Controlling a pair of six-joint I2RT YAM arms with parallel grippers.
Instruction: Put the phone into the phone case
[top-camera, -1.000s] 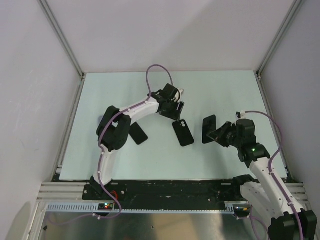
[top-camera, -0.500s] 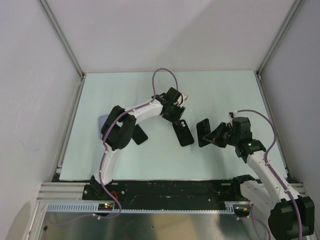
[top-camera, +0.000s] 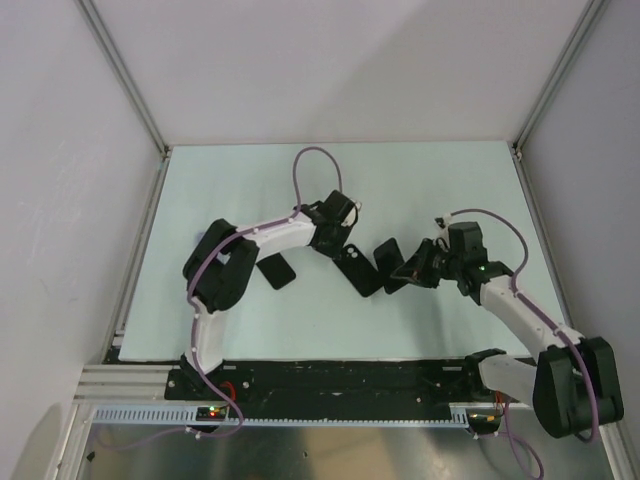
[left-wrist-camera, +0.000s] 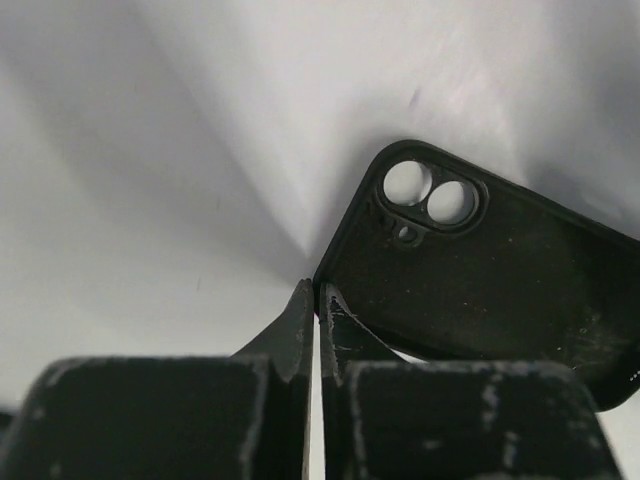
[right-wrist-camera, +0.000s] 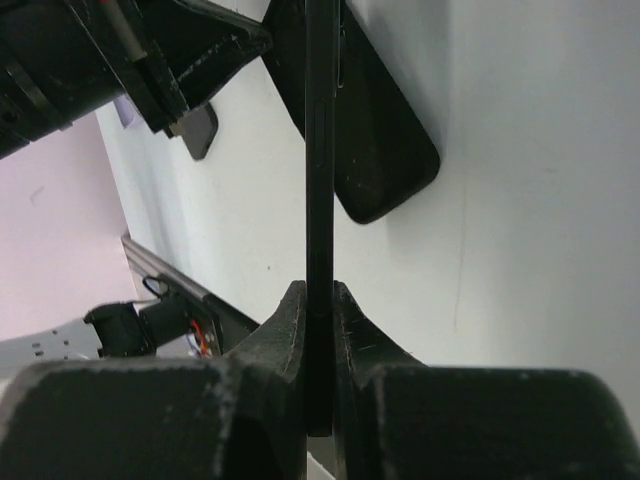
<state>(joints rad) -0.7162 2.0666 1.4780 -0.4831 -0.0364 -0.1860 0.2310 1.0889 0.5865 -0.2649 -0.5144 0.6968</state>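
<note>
The black phone case (left-wrist-camera: 490, 270) lies open side up on the table, its two camera holes toward the far end. My left gripper (left-wrist-camera: 318, 292) is shut on the rim at the case's far corner, one finger outside and one inside. From above, the case (top-camera: 360, 275) sits mid-table with the left gripper (top-camera: 343, 246) at its top end. The dark phone (right-wrist-camera: 320, 150) is seen edge-on, held upright between the fingers of my right gripper (right-wrist-camera: 319, 300). In the top view the phone (top-camera: 386, 260) stands tilted against the case's right side, right gripper (top-camera: 410, 272) to the right of it.
A second flat dark item (top-camera: 277, 270) lies on the table left of the case, under the left arm. The pale table (top-camera: 450, 180) is bounded by grey walls and metal corner posts. Purple cables loop above both wrists.
The left gripper has shut on the case's corner rim. The right arm has carried the phone leftward until it stands right beside the case.
</note>
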